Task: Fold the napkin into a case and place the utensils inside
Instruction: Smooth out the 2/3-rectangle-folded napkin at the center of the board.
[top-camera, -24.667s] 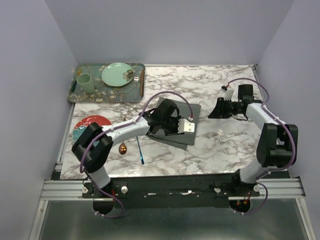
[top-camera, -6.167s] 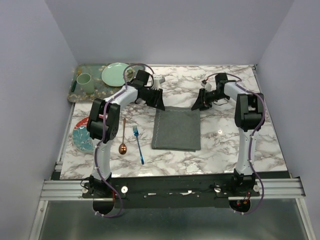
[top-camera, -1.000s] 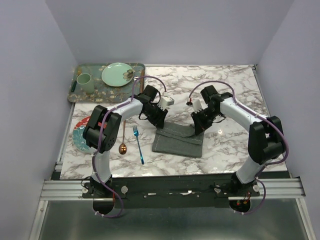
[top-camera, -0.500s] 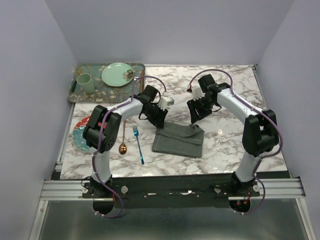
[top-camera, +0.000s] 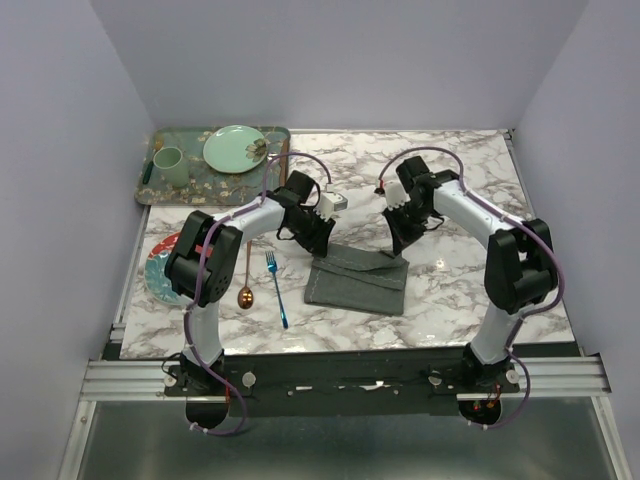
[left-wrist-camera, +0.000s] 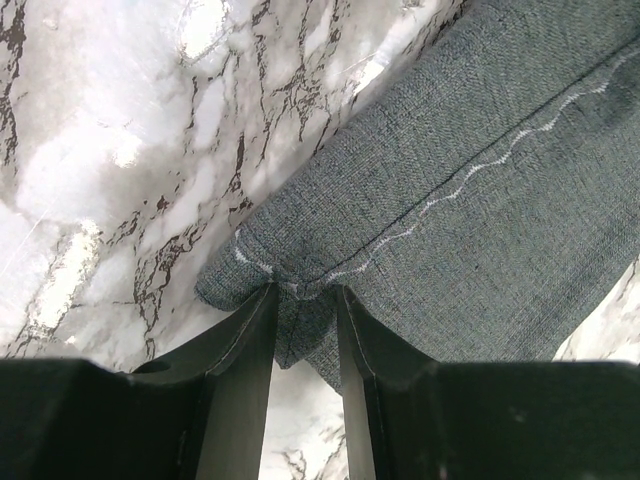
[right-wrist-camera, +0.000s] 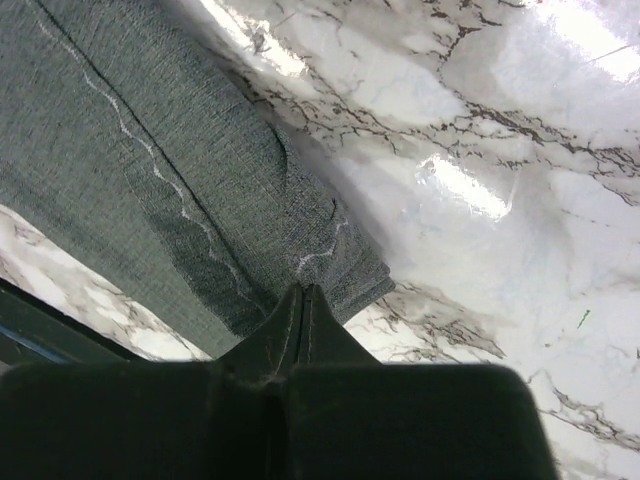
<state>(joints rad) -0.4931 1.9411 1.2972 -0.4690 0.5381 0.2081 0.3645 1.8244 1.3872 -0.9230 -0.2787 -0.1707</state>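
The dark grey napkin lies folded in the middle of the table, its far edge doubled toward me. My left gripper is shut on its far left corner; in the left wrist view a bunched fold of the napkin sits between the fingers of that gripper. My right gripper hovers over the far right corner, shut and empty. In the right wrist view its tips meet just short of the napkin. The blue fork and copper spoon lie to the left of the napkin.
A patterned green tray at the back left carries a mint plate and a green cup. A red and teal plate sits at the left edge, partly behind my left arm.
My right gripper has let go of the napkin's right corner, drawn back a little and shut empty. That corner has dropped onto the cloth. The left gripper keeps its hold, now lower and further left.
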